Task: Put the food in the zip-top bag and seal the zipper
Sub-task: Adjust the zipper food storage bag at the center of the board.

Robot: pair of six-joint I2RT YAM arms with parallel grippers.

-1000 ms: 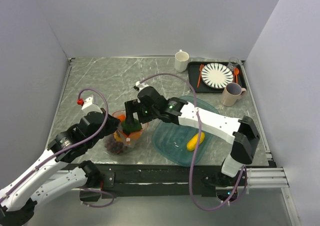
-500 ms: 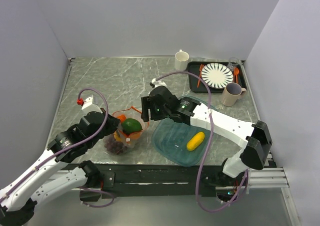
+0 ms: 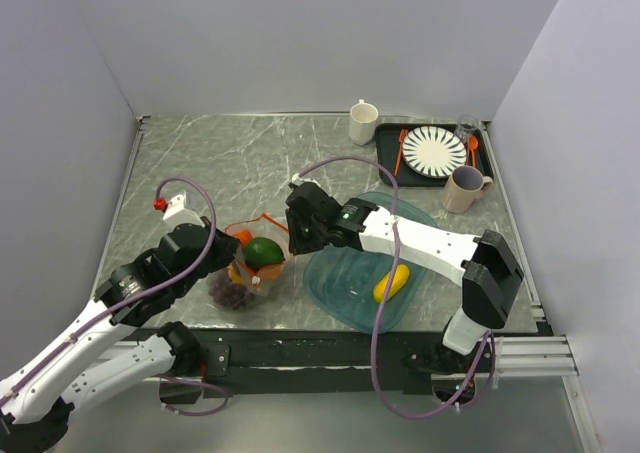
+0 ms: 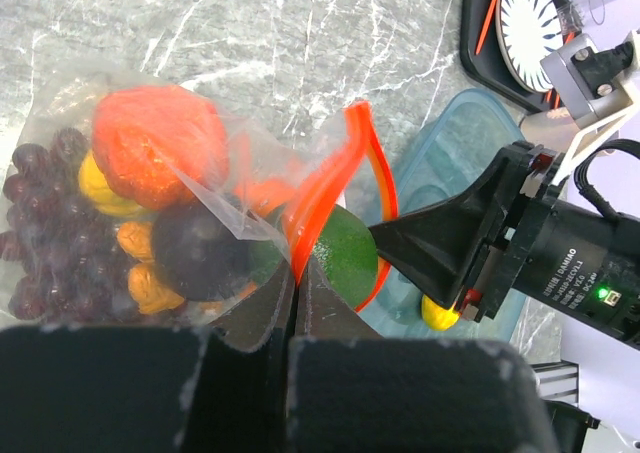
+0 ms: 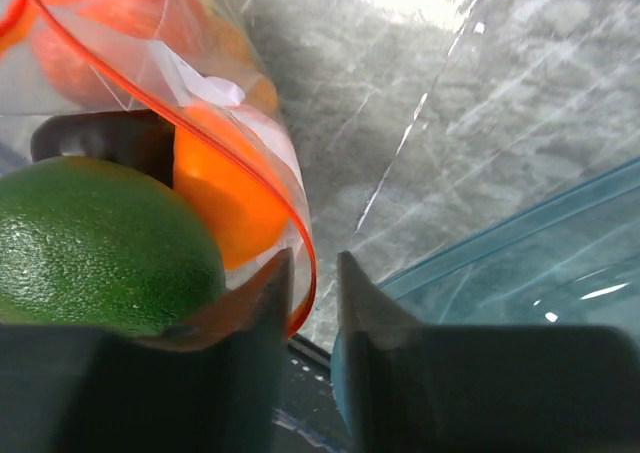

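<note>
**K:** Left hand (image 4: 293, 308): fingers pressed together on the mouth edge of the zip-top bag (image 4: 215, 188). Right hand (image 5: 315, 268): jaws stand a narrow gap apart, right at the bag's mouth. Whether they pinch it, I cannot tell from the wrist view.

**M:** Layout, big to small?

**K:** Grey marbled desk (image 3: 220, 163). Teal tray (image 3: 330, 273) sits near the front edge, just right of the bag. The bag's mouth faces the tray and gapes. Inside are the grape bunch (image 4: 35, 243), an orange round (image 4: 155, 158) and the dark plum (image 4: 195, 248). The green fruit (image 3: 264, 251) sits right in the mouth. One yellow piece (image 3: 391, 283) lies in the tray, outside the bag. The zipper (image 4: 325, 188) bows open around the green fruit.

**M:** Step in hand?

**K:** My judgement is filling, nearly done, with sealing not yet begun. The next move calls for the right hand to close on the bag's rim while the left holds the mouth open. The green fruit also needs pushing deeper, or the zipper strips will not meet. Main risk is the slack plastic folding over the opening.
</note>
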